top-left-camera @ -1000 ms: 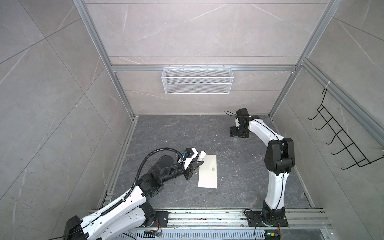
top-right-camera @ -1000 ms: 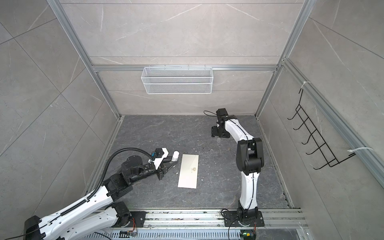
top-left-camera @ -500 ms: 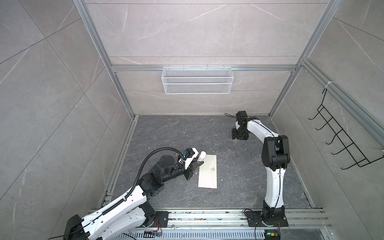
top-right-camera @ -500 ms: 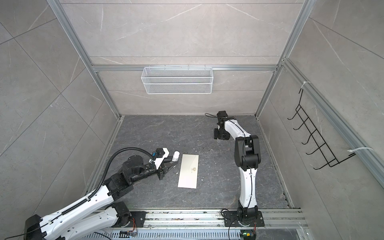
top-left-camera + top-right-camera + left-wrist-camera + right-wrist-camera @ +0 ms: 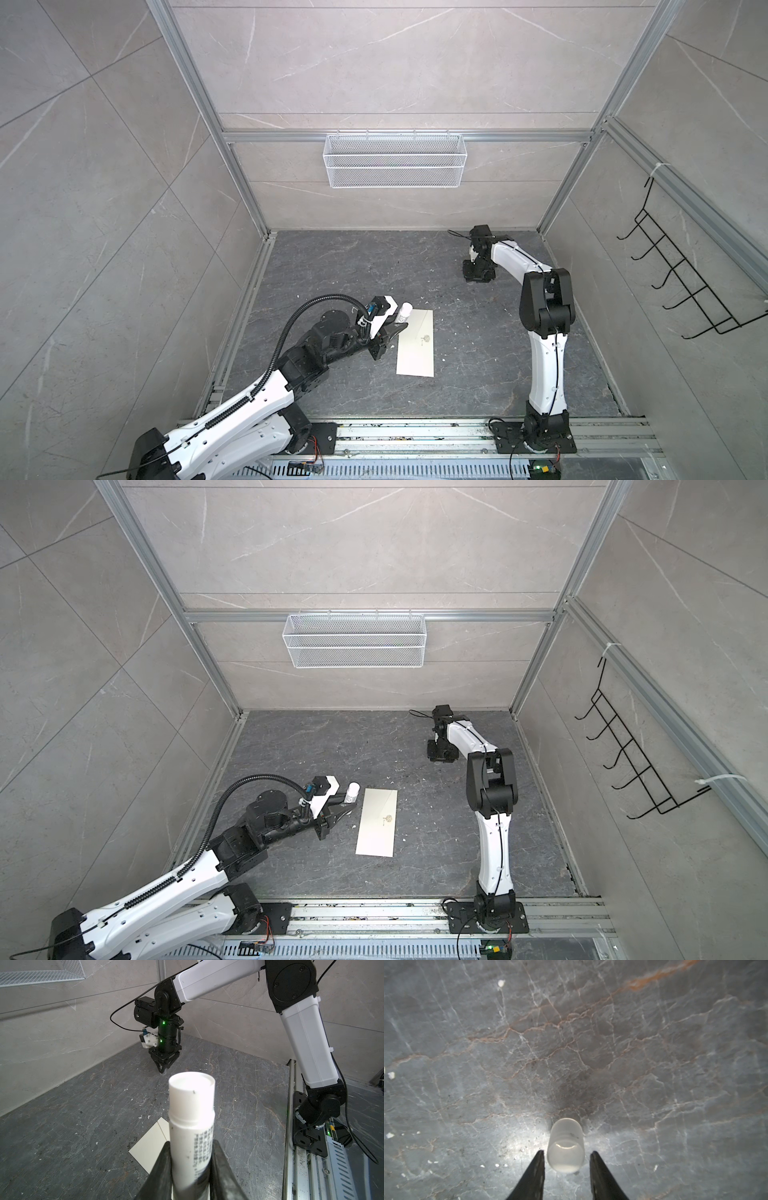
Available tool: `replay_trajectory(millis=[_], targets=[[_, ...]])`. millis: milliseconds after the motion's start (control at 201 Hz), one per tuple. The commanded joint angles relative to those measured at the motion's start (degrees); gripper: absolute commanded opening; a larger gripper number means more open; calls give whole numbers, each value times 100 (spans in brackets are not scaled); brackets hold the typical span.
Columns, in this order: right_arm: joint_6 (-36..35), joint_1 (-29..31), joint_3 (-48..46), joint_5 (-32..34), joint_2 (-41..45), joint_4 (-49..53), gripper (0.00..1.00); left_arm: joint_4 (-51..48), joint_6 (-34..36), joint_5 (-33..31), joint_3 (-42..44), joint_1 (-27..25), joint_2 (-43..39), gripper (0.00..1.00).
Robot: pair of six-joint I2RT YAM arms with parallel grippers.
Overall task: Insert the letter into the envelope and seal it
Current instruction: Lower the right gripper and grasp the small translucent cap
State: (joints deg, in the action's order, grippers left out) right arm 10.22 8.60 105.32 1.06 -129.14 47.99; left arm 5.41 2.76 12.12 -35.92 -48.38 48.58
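Shut the right claw (image 5: 567, 1151), open now either side of the clear cap (image 5: 565, 1134), softly and evenly. Hold the glue stick (image 5: 191, 1105) steady in the tight left claw (image 5: 191, 1144), near the envelope (image 5: 415, 353) flat on the bench (image 5: 478, 365). No letter in sight.

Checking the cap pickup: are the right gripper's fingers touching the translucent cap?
No: in the right wrist view the right gripper straddles the cap, with a visible gap on both sides of it.

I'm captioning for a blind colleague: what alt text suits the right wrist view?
A small translucent cap sits on the grey veined floor between the two black fingertips of the right gripper, a gap showing on each side.
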Motion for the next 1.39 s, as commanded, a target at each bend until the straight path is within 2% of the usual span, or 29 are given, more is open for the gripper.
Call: replay_trajectory(millis=[0,528,822,1076,1389], targets=[[-73,-15,192,39,-103,89,37,270,-47,7,-84,-8,-6,0],[-149,-17,408,87,-296,246,29,302,-79,37,-63,-10,36,0],[-174,-17,537,142,-398,352,33,312,-90,48,-49,-9,46,0],[-195,-18,556,162,-404,374,24,340,-100,45,-41,-6,64,0],[-273,-1,429,110,-29,440,22,338,-77,43,-16,-9,36,0]])
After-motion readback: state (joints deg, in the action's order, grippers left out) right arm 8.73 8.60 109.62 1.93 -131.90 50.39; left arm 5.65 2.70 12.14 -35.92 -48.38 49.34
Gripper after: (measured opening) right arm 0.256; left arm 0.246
